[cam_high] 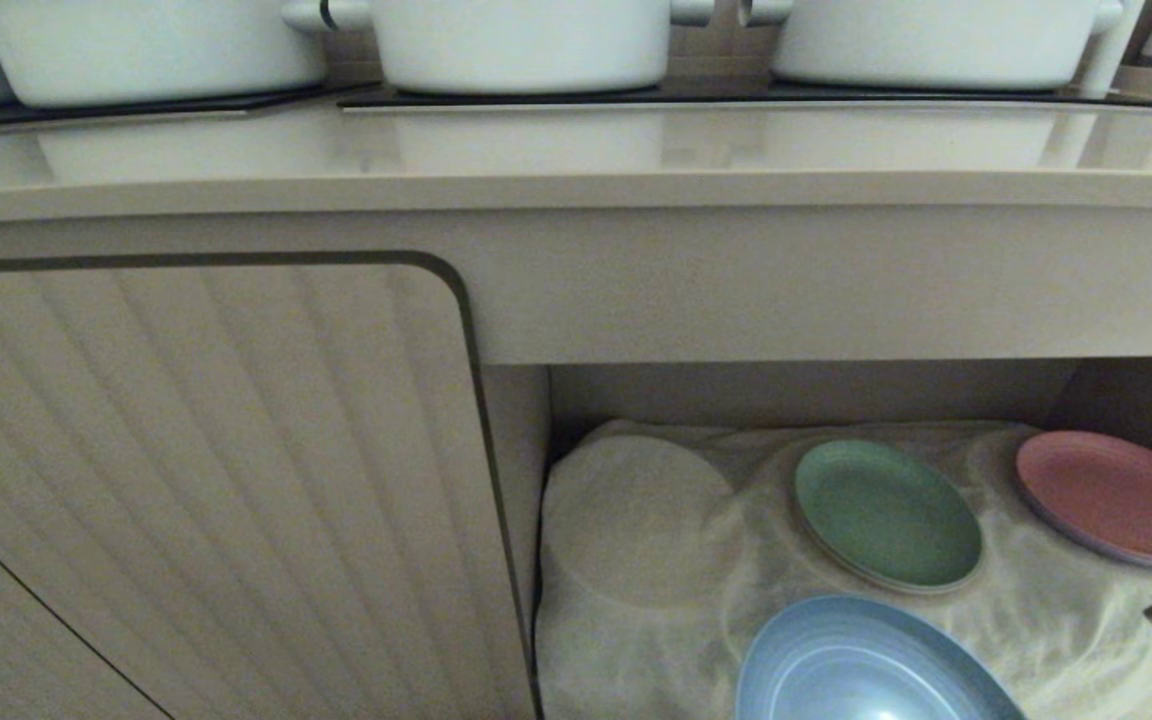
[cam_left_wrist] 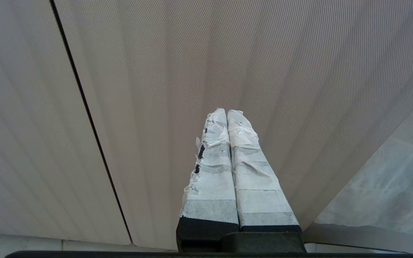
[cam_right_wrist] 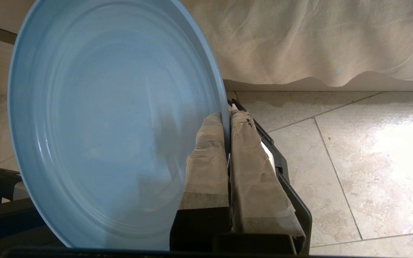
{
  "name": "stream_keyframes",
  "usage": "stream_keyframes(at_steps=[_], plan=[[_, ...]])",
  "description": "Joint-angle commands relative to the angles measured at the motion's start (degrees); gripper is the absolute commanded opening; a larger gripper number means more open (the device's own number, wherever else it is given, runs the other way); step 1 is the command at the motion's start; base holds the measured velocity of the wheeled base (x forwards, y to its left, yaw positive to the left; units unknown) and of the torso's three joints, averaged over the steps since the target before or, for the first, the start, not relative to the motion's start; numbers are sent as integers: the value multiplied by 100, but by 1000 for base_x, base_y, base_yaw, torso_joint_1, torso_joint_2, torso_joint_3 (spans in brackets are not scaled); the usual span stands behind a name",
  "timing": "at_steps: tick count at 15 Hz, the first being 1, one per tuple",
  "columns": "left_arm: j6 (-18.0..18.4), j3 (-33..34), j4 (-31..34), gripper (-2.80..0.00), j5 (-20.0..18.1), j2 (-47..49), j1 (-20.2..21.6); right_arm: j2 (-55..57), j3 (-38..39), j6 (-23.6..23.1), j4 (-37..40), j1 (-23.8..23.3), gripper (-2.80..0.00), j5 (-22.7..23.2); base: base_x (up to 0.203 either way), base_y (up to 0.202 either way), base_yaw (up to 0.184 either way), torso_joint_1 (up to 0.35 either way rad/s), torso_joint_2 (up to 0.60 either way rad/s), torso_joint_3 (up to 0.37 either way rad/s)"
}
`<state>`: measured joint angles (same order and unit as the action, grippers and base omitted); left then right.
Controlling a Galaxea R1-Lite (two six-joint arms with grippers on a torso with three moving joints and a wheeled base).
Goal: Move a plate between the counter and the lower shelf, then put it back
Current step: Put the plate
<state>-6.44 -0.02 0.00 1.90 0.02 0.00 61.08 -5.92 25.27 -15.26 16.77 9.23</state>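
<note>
Plate: the light-blue plate (cam_right_wrist: 113, 122) is gripped by its rim and held in front of the lower shelf (cam_high: 816, 395), at the bottom edge of the head view (cam_high: 871, 665), with tiled floor (cam_right_wrist: 353, 161) seen past it from the wrist.
Right pincer: the right pincer (cam_right_wrist: 228, 118) is clamped on the plate's rim, one taped finger (cam_right_wrist: 206, 161) laid inside the plate, the other behind the rim.
Left pincer: the left pincer (cam_left_wrist: 227, 113) is closed on nothing, taped fingers pressed together, and is pointed at the ribbed cabinet door (cam_left_wrist: 228, 53).
Lower shelf: a wrinkly white cloth (cam_high: 656, 520) is spread as lining; a green plate (cam_high: 886, 515) is set near the middle and a pink plate (cam_high: 1116, 495) at the right, close to each other.
Table: the beige table (cam_high: 576, 150) is seen above the shelf, and four white pots (cam_high: 526, 40) are stood on black cooktop panels (cam_high: 756, 97) at its back.
Cabinet door: it is seen shut to the left of the shelf opening.
</note>
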Motion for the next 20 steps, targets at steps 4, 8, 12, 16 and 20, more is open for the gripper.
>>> stream_keyframes(at_steps=[4, 8, 12, 16, 20], plan=[[-7, 2, 0, -280, 3, -2, 0, 10, -5, 13, -12, 1, -280, 0, 0, 0, 0, 0, 0, 0], [-7, -4, 0, -280, 3, -2, 0, 10, -14, 13, -12, 1, -280, 0, 0, 0, 0, 0, 0, 0], [-7, -1, 0, -280, 3, -2, 0, 11, -8, 13, -21, 1, -280, 0, 0, 0, 0, 0, 0, 0], [-7, -6, 0, -280, 3, -2, 0, 10, -5, 13, -12, 1, -280, 0, -69, 0, 0, -2, 2, 3], [-7, -1, 0, -280, 3, -2, 0, 18, -5, 13, -12, 1, -280, 0, 0, 0, 0, 0, 0, 0]])
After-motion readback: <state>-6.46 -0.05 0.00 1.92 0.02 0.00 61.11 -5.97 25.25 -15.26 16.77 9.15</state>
